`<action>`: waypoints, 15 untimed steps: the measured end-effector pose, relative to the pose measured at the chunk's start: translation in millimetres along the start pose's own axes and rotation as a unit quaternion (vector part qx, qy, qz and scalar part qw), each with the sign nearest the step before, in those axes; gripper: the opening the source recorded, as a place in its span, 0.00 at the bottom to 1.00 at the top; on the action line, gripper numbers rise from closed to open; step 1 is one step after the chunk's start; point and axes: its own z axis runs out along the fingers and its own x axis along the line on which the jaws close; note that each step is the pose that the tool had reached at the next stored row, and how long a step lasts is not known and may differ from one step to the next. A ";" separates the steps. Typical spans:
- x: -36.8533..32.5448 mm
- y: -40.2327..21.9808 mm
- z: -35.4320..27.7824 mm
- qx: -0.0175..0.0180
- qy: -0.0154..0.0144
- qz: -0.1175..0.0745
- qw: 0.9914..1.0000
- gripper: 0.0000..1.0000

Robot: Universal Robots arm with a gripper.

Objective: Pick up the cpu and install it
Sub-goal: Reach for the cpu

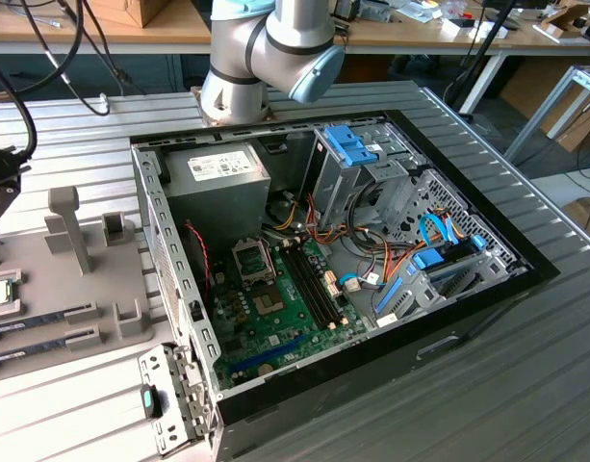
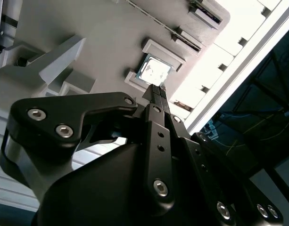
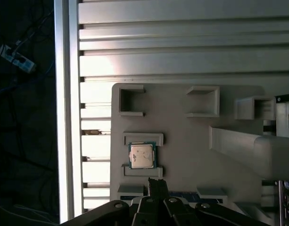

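The pincer (image 3: 156,181) hangs just short of the cpu (image 3: 142,155), its fingers pressed together on nothing. The chip lies flat between two raised ledges of the grey tray (image 3: 182,136), apparently to keep it square. Farther along the counter (image 1: 83,125), the open computer case (image 1: 468,298) shows its socket (image 1: 253,260), seemingly vacant.

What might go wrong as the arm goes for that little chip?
1. The cpu lies between two raised ledges on its tray; the pincer, poised close by, might strike a ledge or nudge the cpu askew.
2. The socket sits deep in the case among cables; a tilted cpu might seat badly or snag there.
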 end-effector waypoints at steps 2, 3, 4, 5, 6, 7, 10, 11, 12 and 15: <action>0.0 0.0 1.8 0.000 0.000 0.000 1.000 0.11; 0.0 0.0 2.7 0.000 0.000 0.000 1.000 0.11; -0.1 0.0 3.6 0.000 0.000 0.000 1.000 0.11; -0.1 0.0 4.3 0.000 0.000 0.000 1.000 0.11; -0.1 0.0 4.8 0.000 0.000 0.000 1.000 0.11; -0.1 0.0 5.4 0.000 0.000 0.000 1.000 0.11; -0.1 0.0 6.7 0.000 0.000 0.000 1.000 0.11; -0.1 0.0 7.1 0.000 0.000 0.000 1.000 0.11; -0.1 0.0 7.7 0.000 0.000 0.000 1.000 0.11; -0.1 0.0 8.7 0.000 0.000 0.000 1.000 0.11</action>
